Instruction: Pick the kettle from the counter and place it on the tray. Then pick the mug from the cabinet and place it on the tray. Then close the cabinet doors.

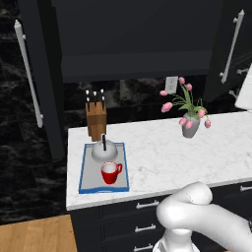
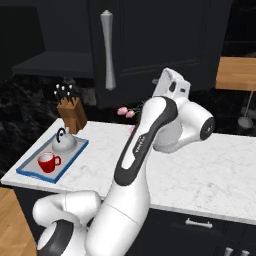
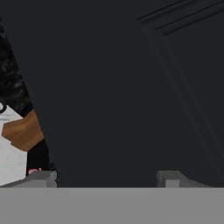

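Note:
The silver-grey kettle point(image 1: 104, 151) point(image 2: 64, 142) stands at the back of the blue-rimmed tray point(image 1: 81, 172) point(image 2: 65, 170) on the white counter point(image 1: 172, 157). In front of it on the same tray sits the red mug point(image 1: 110, 173) point(image 2: 47, 162). Both cabinet doors stand open: the left door point(image 1: 42, 78) and the right door point(image 1: 229, 44) point(image 2: 150, 45). Between them the dark cabinet shelf point(image 1: 138, 64) is bare. My gripper point(image 3: 105, 179) is open, its fingertips point(image 3: 41, 177) wide apart, close against the right door's dark panel point(image 3: 122, 87).
A wooden knife block point(image 1: 96, 120) point(image 2: 72, 112) stands behind the tray. A grey vase of pink flowers point(image 1: 191, 123) sits mid-counter. Dark drawers with silver handles point(image 1: 147, 204) run below the counter. My arm point(image 2: 150, 135) reaches up over the counter's middle.

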Controlling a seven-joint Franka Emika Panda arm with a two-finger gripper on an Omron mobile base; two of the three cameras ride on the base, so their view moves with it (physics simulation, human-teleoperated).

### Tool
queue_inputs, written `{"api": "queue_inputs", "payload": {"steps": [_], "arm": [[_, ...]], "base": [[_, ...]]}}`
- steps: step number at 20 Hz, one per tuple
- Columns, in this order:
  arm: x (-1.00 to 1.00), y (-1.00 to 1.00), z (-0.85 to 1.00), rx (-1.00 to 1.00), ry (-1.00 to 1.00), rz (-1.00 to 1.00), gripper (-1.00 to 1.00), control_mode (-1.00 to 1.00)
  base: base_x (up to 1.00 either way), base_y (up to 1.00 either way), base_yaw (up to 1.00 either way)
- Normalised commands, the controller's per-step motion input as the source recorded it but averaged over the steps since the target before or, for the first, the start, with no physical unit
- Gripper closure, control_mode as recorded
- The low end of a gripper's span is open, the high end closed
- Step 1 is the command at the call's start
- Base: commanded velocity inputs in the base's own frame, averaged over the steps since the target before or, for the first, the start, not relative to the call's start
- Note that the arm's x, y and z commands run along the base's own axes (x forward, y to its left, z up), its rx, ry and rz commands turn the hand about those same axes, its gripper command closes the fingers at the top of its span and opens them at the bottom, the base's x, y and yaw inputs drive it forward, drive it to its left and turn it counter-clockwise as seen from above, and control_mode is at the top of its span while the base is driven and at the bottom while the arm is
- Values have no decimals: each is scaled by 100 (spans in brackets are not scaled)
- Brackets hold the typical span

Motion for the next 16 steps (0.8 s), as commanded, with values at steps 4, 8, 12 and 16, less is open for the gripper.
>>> {"api": "queue_inputs", "payload": {"steps": [4,8,12,16], "arm": [[93,49,3,-14,8,-29,-100,-100],[93,41,0,-13,9,-29,-100,-100],[95,33,0,-11,9,-29,-100,-100],[98,28,0,-10,16,-25,-100,-100]], "base": [[0,0,0],[0,0,0],[0,0,0],[0,0,0]]}}
